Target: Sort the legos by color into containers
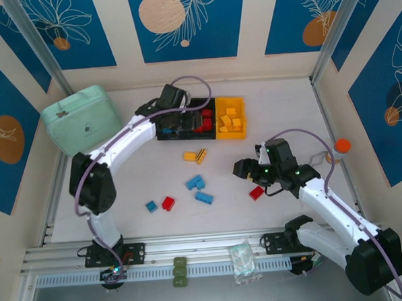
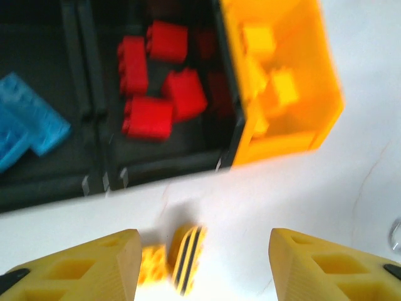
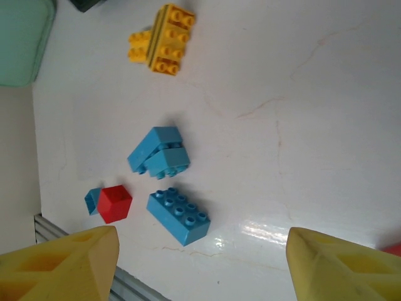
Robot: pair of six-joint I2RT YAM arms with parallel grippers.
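The containers sit at the back: a black bin (image 1: 167, 127) with blue legos (image 2: 25, 128), a black bin (image 2: 163, 160) with red legos (image 2: 156, 81), and a yellow bin (image 1: 231, 133) with yellow legos (image 2: 276, 84). My left gripper (image 1: 178, 125) hovers open over the bins' front edge, and its wrist view is blurred. Below its open fingers (image 2: 203, 263) lie the striped brick (image 2: 187, 258) and a yellow brick (image 2: 152, 266). My right gripper (image 1: 242, 167) is open (image 3: 202, 251) above a blue brick (image 3: 178, 215), a blue pair (image 3: 158, 152) and a red brick (image 3: 114, 203).
A mint-green case (image 1: 80, 119) stands at the back left, and an orange-capped bottle (image 1: 340, 147) by the right wall. Another red brick (image 1: 256, 193) lies under my right arm. A small blue brick (image 1: 151, 206) is near the front left.
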